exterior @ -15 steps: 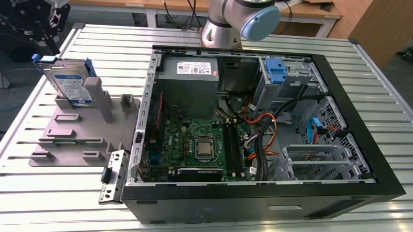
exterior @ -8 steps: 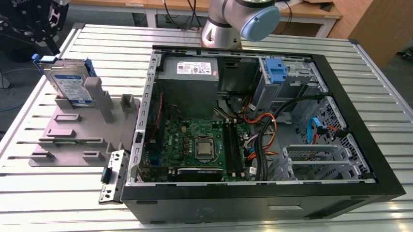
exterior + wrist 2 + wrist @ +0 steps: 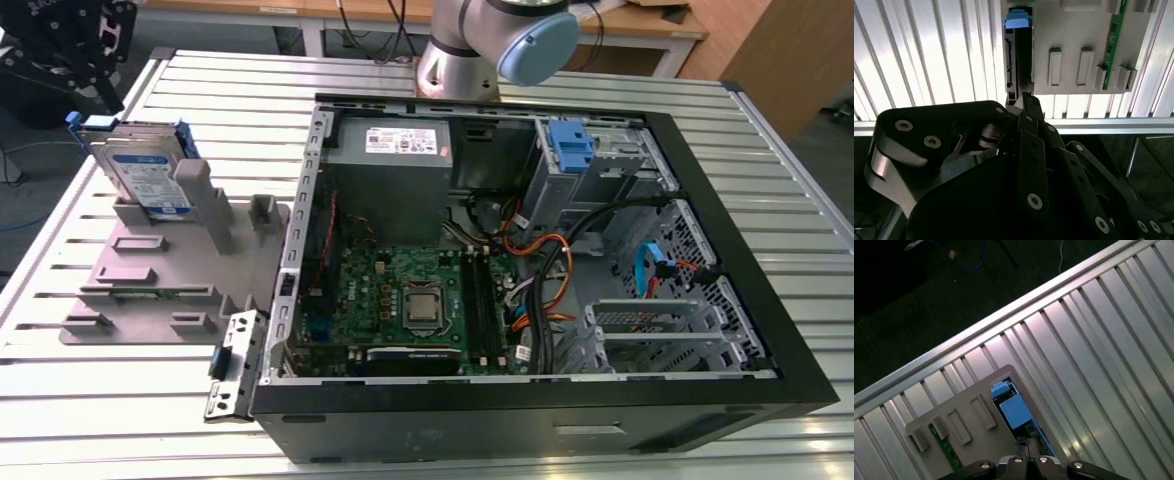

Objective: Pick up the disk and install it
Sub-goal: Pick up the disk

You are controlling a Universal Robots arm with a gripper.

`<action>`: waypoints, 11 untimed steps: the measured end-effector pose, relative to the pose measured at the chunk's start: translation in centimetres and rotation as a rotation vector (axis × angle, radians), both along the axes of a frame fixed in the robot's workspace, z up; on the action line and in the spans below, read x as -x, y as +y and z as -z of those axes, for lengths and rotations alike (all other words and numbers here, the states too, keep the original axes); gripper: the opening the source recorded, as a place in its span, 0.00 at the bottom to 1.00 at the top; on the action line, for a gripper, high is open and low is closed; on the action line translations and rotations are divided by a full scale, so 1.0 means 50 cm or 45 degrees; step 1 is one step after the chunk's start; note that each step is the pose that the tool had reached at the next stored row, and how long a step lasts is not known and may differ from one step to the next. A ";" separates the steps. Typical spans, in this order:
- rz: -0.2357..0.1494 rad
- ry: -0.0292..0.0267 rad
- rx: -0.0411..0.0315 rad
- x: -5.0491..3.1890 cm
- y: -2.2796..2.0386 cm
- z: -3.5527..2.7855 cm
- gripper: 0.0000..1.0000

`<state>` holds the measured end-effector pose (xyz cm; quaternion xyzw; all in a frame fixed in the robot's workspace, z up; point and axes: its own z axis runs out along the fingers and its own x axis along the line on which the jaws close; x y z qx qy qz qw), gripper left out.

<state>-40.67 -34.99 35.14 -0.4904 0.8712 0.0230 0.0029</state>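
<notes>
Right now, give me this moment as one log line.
disk upright in grey holder beside open case | gripper shut, near disk top | disk not installed

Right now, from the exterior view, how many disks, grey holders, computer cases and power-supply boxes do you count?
disk: 1
grey holder: 1
open computer case: 1
power-supply box: 1
Total: 4
</notes>
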 end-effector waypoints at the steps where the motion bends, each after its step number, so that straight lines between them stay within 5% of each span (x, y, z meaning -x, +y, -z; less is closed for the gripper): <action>1: -0.023 0.0000 -0.0001 0.000 0.0000 0.000 0.11; 11: -0.255 0.0000 -0.0001 0.000 0.0000 0.002 0.11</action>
